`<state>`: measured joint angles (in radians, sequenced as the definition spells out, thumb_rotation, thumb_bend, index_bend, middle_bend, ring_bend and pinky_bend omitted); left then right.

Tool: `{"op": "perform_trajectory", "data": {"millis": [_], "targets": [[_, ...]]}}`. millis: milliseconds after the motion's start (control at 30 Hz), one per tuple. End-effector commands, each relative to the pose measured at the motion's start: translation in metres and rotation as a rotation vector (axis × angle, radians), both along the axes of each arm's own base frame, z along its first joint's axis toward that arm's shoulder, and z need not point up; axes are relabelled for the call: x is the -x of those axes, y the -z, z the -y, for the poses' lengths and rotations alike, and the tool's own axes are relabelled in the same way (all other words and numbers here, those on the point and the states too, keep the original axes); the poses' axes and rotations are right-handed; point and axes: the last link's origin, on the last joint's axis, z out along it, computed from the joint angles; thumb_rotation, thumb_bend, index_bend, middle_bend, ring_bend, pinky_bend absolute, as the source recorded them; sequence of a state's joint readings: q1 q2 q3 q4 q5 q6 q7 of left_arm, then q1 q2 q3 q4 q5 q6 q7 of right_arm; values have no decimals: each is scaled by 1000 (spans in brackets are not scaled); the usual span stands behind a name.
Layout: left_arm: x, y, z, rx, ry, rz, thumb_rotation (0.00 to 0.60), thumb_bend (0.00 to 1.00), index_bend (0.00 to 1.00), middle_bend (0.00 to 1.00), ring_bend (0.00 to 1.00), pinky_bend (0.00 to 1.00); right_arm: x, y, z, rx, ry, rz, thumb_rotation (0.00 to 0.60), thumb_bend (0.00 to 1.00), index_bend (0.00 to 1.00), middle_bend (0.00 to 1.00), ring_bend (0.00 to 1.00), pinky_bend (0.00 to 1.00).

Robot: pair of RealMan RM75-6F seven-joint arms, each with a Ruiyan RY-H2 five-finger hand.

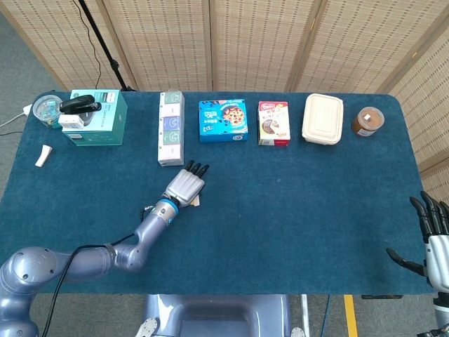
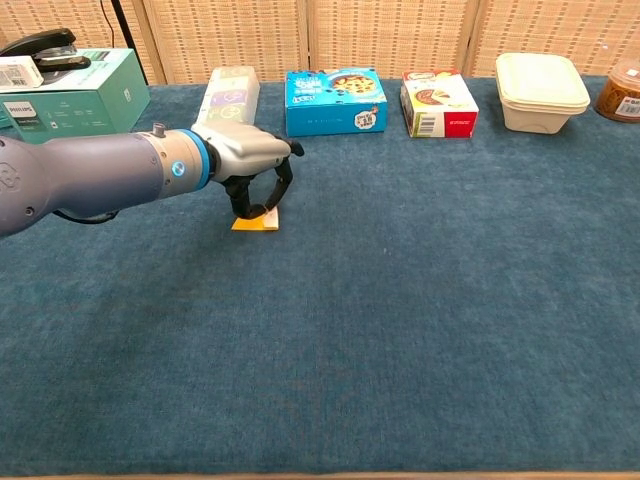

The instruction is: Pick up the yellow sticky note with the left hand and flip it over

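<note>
My left hand (image 2: 252,168) hangs palm-down over the blue tablecloth (image 2: 420,290), with my fingers (image 2: 280,190) curled downward around the yellow sticky note (image 2: 257,222). The tips come down onto the note from above, and the thumb reaches in from the near side, so the pad sits right under and between my fingertips. The note still rests on the cloth, with its near edge showing below my fingers in the chest view. I cannot tell whether I have a real pinch on it or am only touching it. From the head view my hand (image 1: 184,185) covers nearly all of the note, and just a pale sliver (image 1: 196,202) peeks out at the side of my fingers.

Beyond my fingertips, just past them, lies a long pale box (image 2: 229,97). Farther along that back row, off to the right of my fingers, stand a blue box (image 2: 334,101), a red and white box (image 2: 438,103), a cream lidded container (image 2: 541,91) and a brown jar (image 2: 620,91). To the left of my fingers sits a teal box (image 2: 75,92) with a black stapler (image 2: 45,43) on top.

My right hand (image 1: 432,235) is well apart from all this, at the right edge of the table, empty, with its fingers spread and pointing away from me.
</note>
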<state>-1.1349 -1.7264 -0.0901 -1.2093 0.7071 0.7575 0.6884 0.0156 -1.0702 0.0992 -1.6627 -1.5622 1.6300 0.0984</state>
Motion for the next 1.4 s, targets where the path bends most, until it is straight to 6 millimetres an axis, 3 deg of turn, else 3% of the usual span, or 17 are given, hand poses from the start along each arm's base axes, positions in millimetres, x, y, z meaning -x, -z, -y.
{"op": "perform_trajectory", "data": {"millis": [33, 967, 1133, 1400], "targets": [[7, -6, 2, 0, 1, -1, 600, 453, 636, 0, 0, 0, 0, 0, 0, -2, 0, -1, 600, 0, 0, 0, 0, 0], [76, -79, 7, -75, -16, -8, 600, 453, 636, 0, 0, 0, -4, 4, -2, -12, -14, 2, 600, 0, 0, 0, 0, 0], [80, -90, 10, -87, -8, -2, 600, 453, 636, 0, 0, 0, -5, 3, -2, -14, -17, 3, 600, 0, 0, 0, 0, 0], [77, -88, 14, -75, 1, 22, 600, 453, 636, 0, 0, 0, -5, 3, -3, -14, -18, 4, 600, 0, 0, 0, 0, 0]]}}
